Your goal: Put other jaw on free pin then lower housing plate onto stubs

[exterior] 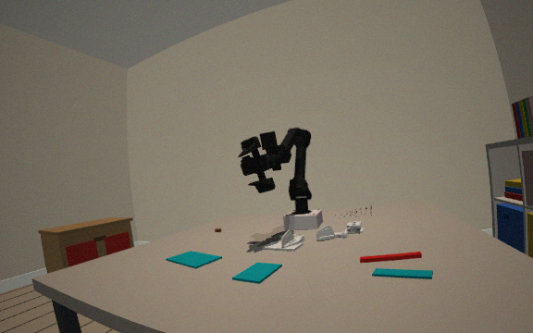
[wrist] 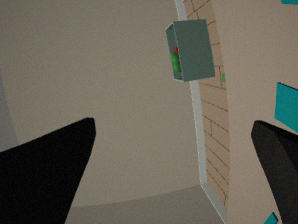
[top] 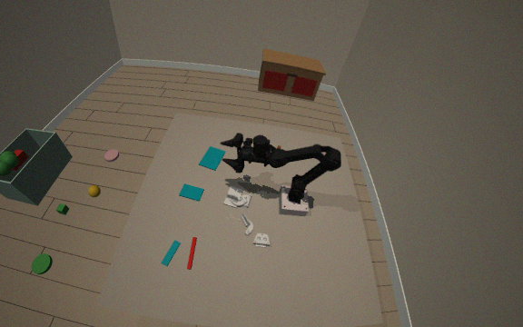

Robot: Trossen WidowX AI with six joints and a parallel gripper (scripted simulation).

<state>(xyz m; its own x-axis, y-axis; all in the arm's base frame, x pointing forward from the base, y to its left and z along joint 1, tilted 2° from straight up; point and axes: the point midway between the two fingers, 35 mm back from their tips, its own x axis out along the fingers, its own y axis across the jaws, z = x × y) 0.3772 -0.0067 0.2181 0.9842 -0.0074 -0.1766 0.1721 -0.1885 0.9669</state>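
Note:
The white base (top: 228, 203) (exterior: 290, 248) lies in front of the arm, with a white jaw (top: 240, 200) (exterior: 287, 239) on it; the pins and teeth are too small to make out. The loose white jaw (top: 249, 228) (exterior: 326, 234) lies on the table beside the base. The small white housing plate (top: 261, 241) (exterior: 354, 227) lies apart, beyond the loose jaw. My gripper (top: 222, 152) (exterior: 244, 169) (wrist: 177, 127) is wide open and empty, raised high above the table and pointing outward, away from the parts.
Teal plates (top: 212, 158) (top: 192, 193) (exterior: 193, 259) (exterior: 257, 273), a teal strip (top: 171, 253) (exterior: 402, 274) and a red bar (top: 192, 253) (exterior: 390, 257) lie on the table. A small brown object (exterior: 217, 229) lies near the arm's side. A green-grey bin (top: 39, 168) (wrist: 196, 50) stands beyond the table.

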